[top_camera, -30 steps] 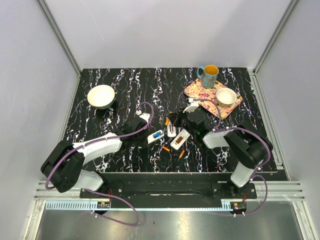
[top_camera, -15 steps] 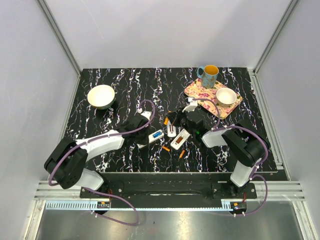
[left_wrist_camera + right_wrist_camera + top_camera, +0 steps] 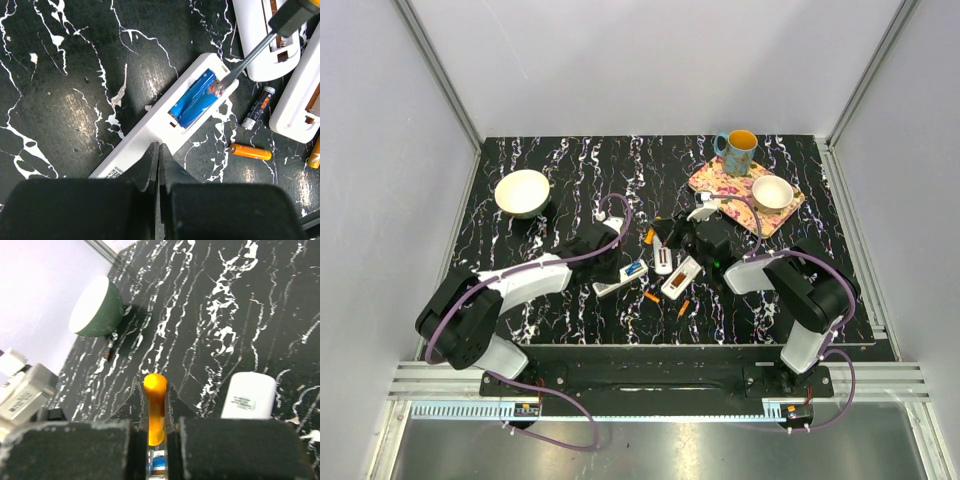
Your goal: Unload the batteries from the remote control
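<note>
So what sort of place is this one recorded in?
Probably a robot lab test cell, not a home: plain grey panel walls on aluminium framing, and robot arms bolted to a rail at the marbled table edge.

A robotics lab test cell, not a lived-in room. Blank pale wall panels (image 3: 650,60) set in aluminium-extrusion posts (image 3: 440,75) box in a black marble-pattern counter (image 3: 570,160). Two robot arms, left (image 3: 520,285) and right (image 3: 800,290), are bolted to a metal rail (image 3: 650,385) at its near edge, trailing purple cables (image 3: 560,415). A mug (image 3: 738,152), two bowls (image 3: 522,192) and a floral tray (image 3: 720,185) are among the household props.
</note>
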